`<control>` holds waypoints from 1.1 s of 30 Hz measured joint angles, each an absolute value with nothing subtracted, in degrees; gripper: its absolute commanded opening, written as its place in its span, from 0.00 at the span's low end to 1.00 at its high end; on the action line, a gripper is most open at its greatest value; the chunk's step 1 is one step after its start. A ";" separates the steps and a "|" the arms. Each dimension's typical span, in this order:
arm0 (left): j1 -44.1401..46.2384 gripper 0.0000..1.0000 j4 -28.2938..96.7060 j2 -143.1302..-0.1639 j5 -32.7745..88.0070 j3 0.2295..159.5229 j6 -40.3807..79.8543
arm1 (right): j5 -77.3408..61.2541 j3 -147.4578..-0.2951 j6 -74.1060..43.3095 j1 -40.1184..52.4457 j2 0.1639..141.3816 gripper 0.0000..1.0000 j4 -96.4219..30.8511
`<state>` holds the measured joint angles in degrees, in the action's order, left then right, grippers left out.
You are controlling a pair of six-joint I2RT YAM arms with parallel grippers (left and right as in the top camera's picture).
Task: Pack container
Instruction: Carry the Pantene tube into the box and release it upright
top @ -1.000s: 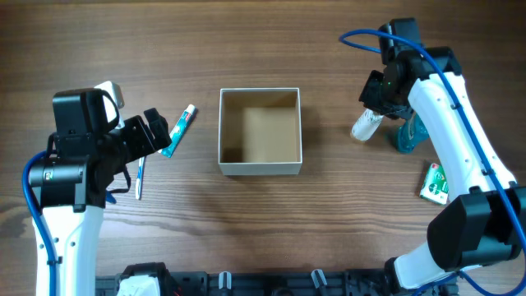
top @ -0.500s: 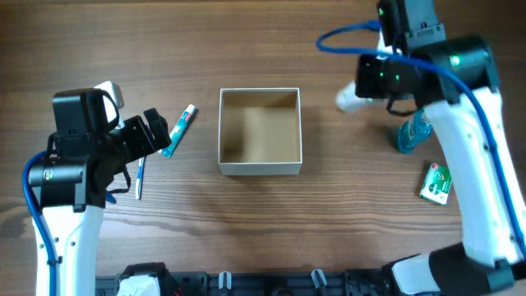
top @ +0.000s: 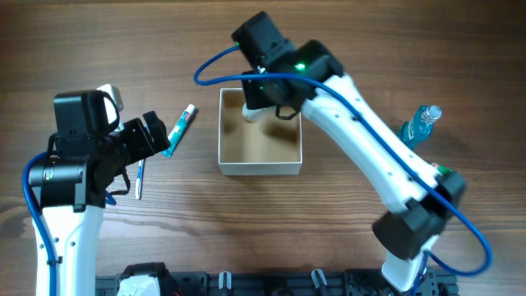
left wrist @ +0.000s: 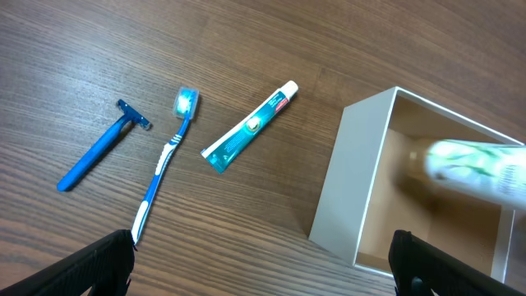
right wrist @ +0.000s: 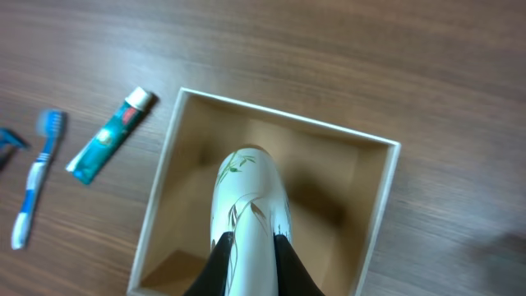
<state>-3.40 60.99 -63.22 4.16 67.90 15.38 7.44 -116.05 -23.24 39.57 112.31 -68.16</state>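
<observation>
The container (top: 260,169) is a square open box with white walls and a tan inside, at the table's middle; it also shows in the left wrist view (left wrist: 345,197) and the right wrist view (right wrist: 156,214). My right gripper (top: 255,109) is shut on a white bottle with a leaf print (right wrist: 251,193) and holds it over the container's far left part. The bottle shows blurred in the left wrist view (left wrist: 472,168). My left gripper (top: 152,134) is open and empty, left of the container, above the table (left wrist: 263,263).
A teal toothpaste tube (top: 179,130), a blue-white toothbrush (left wrist: 164,164) and a blue razor (left wrist: 94,156) lie left of the container. A blue bottle (top: 419,125) and a green packet (top: 440,171) are at the right.
My right arm has swung left from the table's right side, carrying the white bottle to above the container. The left arm has not moved.
</observation>
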 measured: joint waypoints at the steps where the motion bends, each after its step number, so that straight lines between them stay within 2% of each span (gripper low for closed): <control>1: -3.40 1.00 61.08 -63.22 4.16 67.90 15.38 | 7.40 -116.05 -23.35 39.55 113.62 0.04 -67.18; 6: -3.40 1.00 61.10 -63.22 4.16 67.90 15.38 | 7.33 -116.03 -24.64 39.57 118.56 0.04 -63.77; 7: -3.40 1.00 61.10 -63.22 4.16 67.90 15.38 | 7.33 -116.03 -24.75 39.57 119.09 0.24 -63.64; 8: -3.40 1.00 61.12 -63.22 4.16 67.90 15.38 | 7.33 -116.03 -24.88 39.57 120.09 0.61 -63.61; 9: -3.40 1.00 61.14 -63.22 4.16 67.90 15.38 | 7.31 -116.03 -25.06 39.57 120.97 0.67 -63.29; 11: -3.40 1.00 61.17 -63.22 4.16 67.90 15.38 | 7.29 -116.07 -24.60 39.57 121.08 0.88 -62.83; 21: -3.40 1.00 61.30 -63.22 4.16 67.90 15.38 | 6.66 -116.09 -18.96 39.57 119.72 0.91 -61.23; 22: -3.40 1.00 61.30 -63.22 4.16 67.90 15.38 | 6.66 -116.09 -18.24 39.57 118.39 0.92 -60.95; 23: -3.40 1.00 61.30 -63.22 4.16 67.90 15.38 | 6.68 -116.09 -17.65 39.57 116.51 0.99 -60.84; 28: -3.40 1.00 61.32 -63.22 4.16 67.90 15.38 | 10.33 -116.09 -16.86 37.76 101.91 1.00 -60.42; 31: -3.40 1.00 61.30 -63.22 4.16 67.90 15.38 | 13.61 -117.40 -22.87 26.22 92.38 1.00 -67.83; 33: -3.40 1.00 61.30 -63.22 4.16 67.90 15.38 | 12.67 -117.62 -25.47 11.57 90.91 1.00 -74.56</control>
<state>-3.40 61.30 -63.22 4.16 67.90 15.38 12.67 -117.62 -25.47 11.57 90.91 -74.56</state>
